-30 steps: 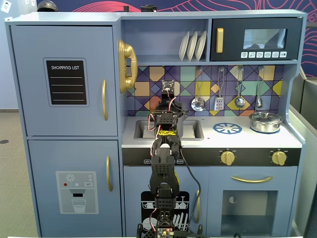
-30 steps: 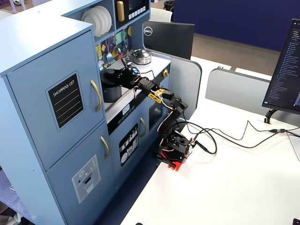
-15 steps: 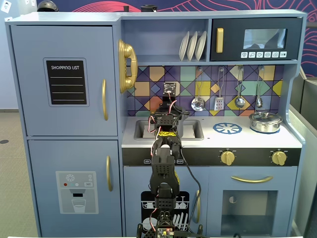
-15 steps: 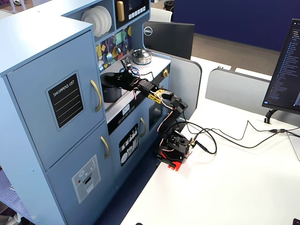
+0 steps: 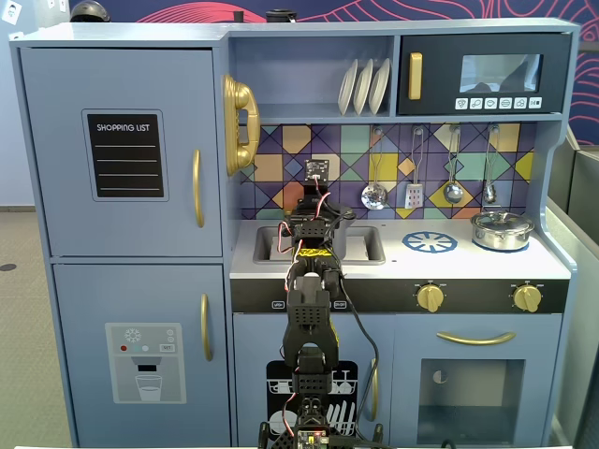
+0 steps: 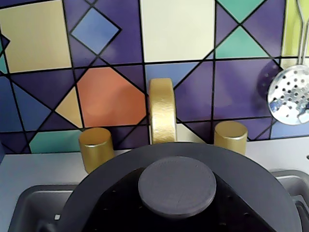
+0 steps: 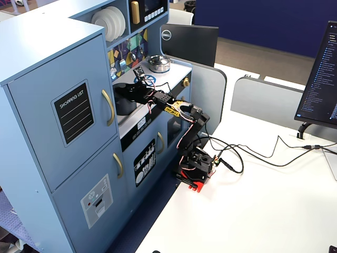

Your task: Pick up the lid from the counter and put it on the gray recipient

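The dark-gray lid (image 6: 104,193) with its round knob (image 6: 177,186) fills the bottom of the wrist view, close under the camera and over the sink. The black jaw surface lies around the knob. In a fixed view my gripper (image 7: 121,88) reaches over the counter and holds the lid right above the gray recipient (image 7: 125,107), a dark cylindrical pot at the sink. I cannot tell whether the lid touches the pot's rim. In the front fixed view the arm (image 5: 309,281) hides most of the pot and the lid.
A gold faucet (image 6: 162,111) and two gold taps (image 6: 95,147) (image 6: 231,137) stand just behind the lid. The sink basin (image 6: 34,203) lies below. A shiny steel pot (image 5: 502,229) sits at the counter's right, and utensils (image 5: 374,195) hang on the tiled wall.
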